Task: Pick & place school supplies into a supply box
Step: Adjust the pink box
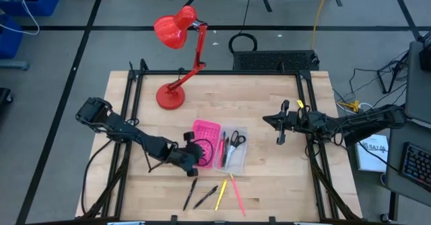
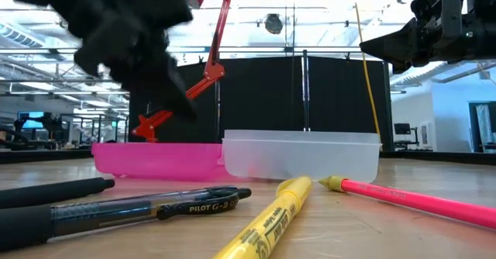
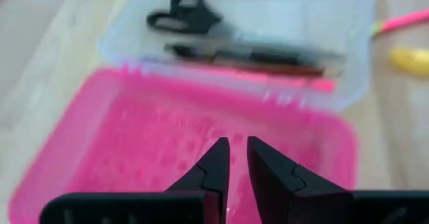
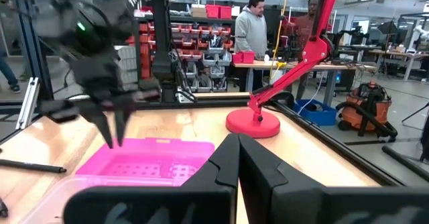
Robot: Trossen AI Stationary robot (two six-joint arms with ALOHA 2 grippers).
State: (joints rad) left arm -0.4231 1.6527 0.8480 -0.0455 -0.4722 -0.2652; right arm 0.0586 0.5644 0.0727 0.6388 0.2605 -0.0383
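Note:
The supply box lies open mid-table, a pink perforated half (image 1: 205,132) joined to a clear tray (image 1: 232,151). Dark-handled scissors (image 3: 184,16) and a few pens (image 3: 255,55) lie in the tray. Two black pens (image 1: 190,193) (image 1: 205,197), a yellow highlighter (image 1: 220,195) and a pink pen (image 1: 237,193) lie flat on the table nearer the front edge. My left gripper (image 3: 238,158) hangs over the pink half, slanting down, its fingers a little apart with nothing between them. My right gripper (image 1: 268,120) waits shut at the right, raised off the table.
A red desk lamp (image 1: 176,63) stands with its base (image 1: 170,97) at the far left of the table. Black frame rails (image 1: 135,117) run along both sides. Bare wood lies right of the tray and near the front edge. People stand in the room beyond the table.

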